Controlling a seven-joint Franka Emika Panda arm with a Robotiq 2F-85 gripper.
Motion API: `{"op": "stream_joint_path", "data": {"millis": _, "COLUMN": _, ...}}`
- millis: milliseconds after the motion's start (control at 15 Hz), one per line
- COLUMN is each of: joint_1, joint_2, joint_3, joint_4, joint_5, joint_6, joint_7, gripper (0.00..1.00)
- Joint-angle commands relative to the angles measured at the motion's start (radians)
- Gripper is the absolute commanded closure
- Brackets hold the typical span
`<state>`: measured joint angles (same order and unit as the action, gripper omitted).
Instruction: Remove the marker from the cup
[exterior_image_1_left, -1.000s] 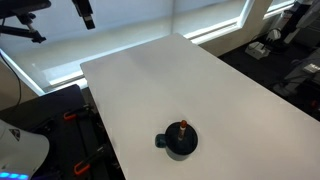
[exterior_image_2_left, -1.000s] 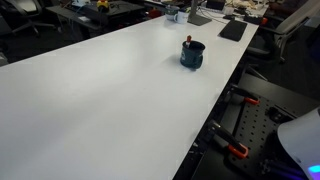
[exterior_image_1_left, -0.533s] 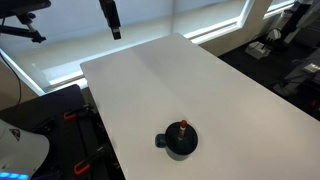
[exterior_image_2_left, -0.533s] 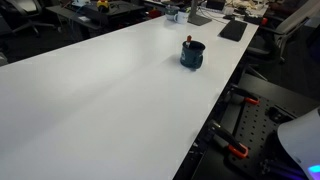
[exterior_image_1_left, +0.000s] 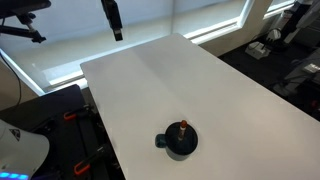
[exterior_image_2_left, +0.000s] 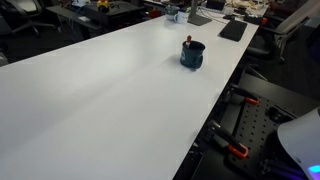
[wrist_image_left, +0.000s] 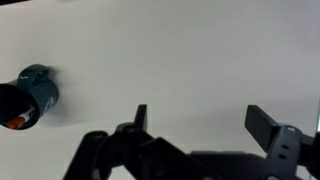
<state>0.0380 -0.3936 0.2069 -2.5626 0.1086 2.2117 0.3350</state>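
**Marker upright in cup, gripper well off**

Marker (exterior_image_1_left: 183, 126) stands in cup (exterior_image_1_left: 181, 144) at lower centre of an exterior view, red tip above the rim. Likely light, stiff and smooth, so pinch the exposed upper shaft. Gripper (exterior_image_1_left: 117, 35) hangs at upper left, well apart, over the table (exterior_image_1_left: 200, 80) edge. Wrist view shows the jaws spread wide and empty.

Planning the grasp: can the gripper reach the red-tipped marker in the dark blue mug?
Probably yes: nothing stands between the open gripper and the dark blue mug, and the red-tipped marker pokes above its rim.
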Motion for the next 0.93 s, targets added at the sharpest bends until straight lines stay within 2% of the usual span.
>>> {"op": "stream_joint_path", "data": {"millis": 0, "joint_1": -0.034, "joint_2": 0.087, "joint_3": -0.012, "joint_4": 0.033, "joint_5": -0.064, "joint_6": 0.026, "joint_7": 0.076, "gripper": 0.00}}
{"op": "stream_joint_path", "data": {"millis": 533, "joint_1": -0.125, "joint_2": 0.239, "joint_3": -0.119, "joint_4": 0.130, "joint_5": -0.160, "joint_6": 0.043, "joint_7": 0.206, "gripper": 0.00}}
{"op": "stream_joint_path", "data": {"millis": 600, "joint_1": -0.127, "joint_2": 0.243, "joint_3": -0.130, "joint_4": 0.142, "joint_5": -0.162, "joint_6": 0.034, "joint_7": 0.222, "gripper": 0.00}}
{"op": "stream_joint_path", "data": {"millis": 667, "joint_1": -0.106, "joint_2": 0.212, "joint_3": -0.134, "joint_4": 0.102, "joint_5": -0.146, "joint_6": 0.040, "joint_7": 0.174, "gripper": 0.00}}
{"op": "stream_joint_path", "data": {"millis": 867, "joint_1": -0.114, "joint_2": 0.240, "joint_3": -0.152, "joint_4": 0.130, "joint_5": -0.147, "joint_6": 0.039, "joint_7": 0.183, "gripper": 0.00}}
